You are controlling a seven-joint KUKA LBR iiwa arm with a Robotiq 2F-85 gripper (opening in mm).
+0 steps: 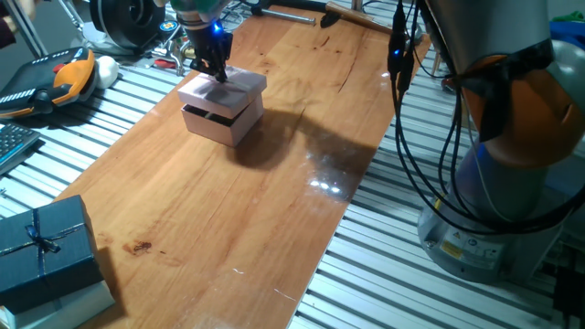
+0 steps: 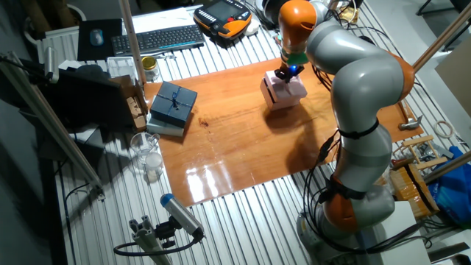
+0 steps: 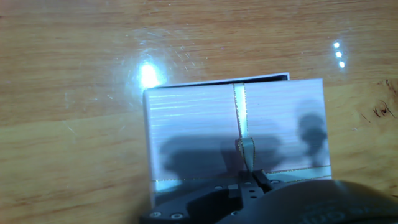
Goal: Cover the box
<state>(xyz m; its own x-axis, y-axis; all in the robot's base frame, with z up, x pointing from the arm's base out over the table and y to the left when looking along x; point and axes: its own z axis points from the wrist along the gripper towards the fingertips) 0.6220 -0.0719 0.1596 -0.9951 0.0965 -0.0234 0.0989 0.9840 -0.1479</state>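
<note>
The pale pink box (image 1: pixel 219 122) stands on the wooden board at the far left; it also shows in the other fixed view (image 2: pixel 284 94). The flat pink lid (image 1: pixel 225 85) with its string lies on top of the box, shifted a little and slightly tilted, with a dark gap at the near-left side. In the hand view the lid (image 3: pixel 199 124) fills the middle and a thin edge of the box (image 3: pixel 217 83) peeks out beyond it. My gripper (image 1: pixel 215 68) is right over the lid, its fingers shut on the lid's string (image 3: pixel 247 149).
A dark blue ribboned box (image 1: pixel 46 251) sits at the board's near-left corner, also in the other fixed view (image 2: pixel 174 103). An orange teach pendant (image 1: pixel 57 77), a keyboard (image 2: pixel 158 37) and a glass (image 2: pixel 145 151) lie off the board. The robot base (image 1: pixel 512 183) stands right.
</note>
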